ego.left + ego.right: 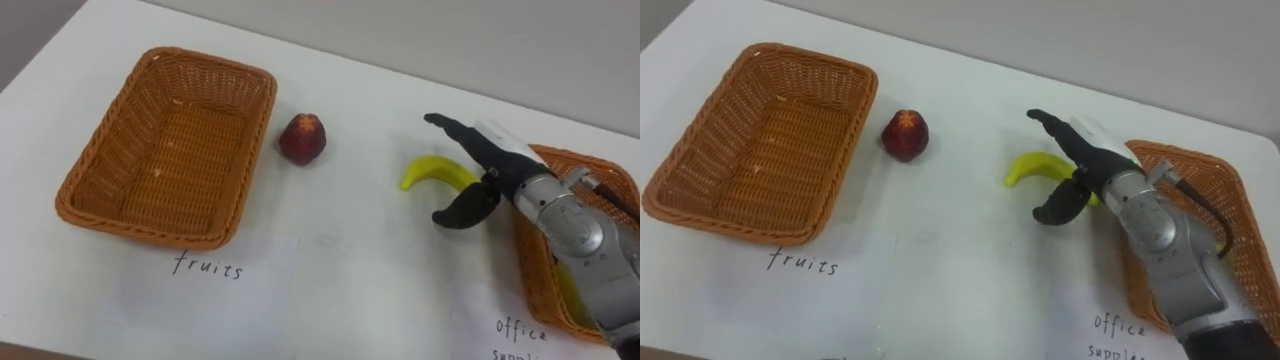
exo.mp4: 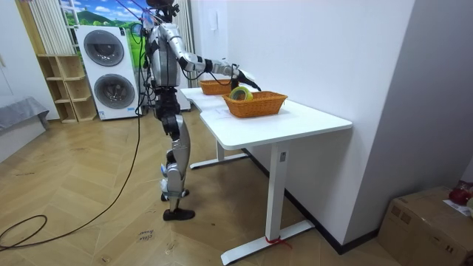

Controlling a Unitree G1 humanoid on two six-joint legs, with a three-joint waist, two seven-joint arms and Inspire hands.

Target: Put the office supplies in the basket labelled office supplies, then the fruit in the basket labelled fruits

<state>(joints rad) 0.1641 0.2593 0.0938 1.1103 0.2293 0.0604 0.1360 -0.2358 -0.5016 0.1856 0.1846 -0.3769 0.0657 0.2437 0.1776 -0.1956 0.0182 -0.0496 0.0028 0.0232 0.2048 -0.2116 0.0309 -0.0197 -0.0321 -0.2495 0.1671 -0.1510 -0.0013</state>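
My right hand [image 1: 488, 170] is spread wide, dark fingers straight, holding nothing, above the smooth curved yellow banana [image 1: 432, 172] on the white table [image 1: 340, 270]. A round red apple [image 1: 302, 138] lies beside the rectangular woven wicker basket [image 1: 215, 60].

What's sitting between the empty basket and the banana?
The red fruit, close beside the empty basket and well apart from the banana; both eye views show it.
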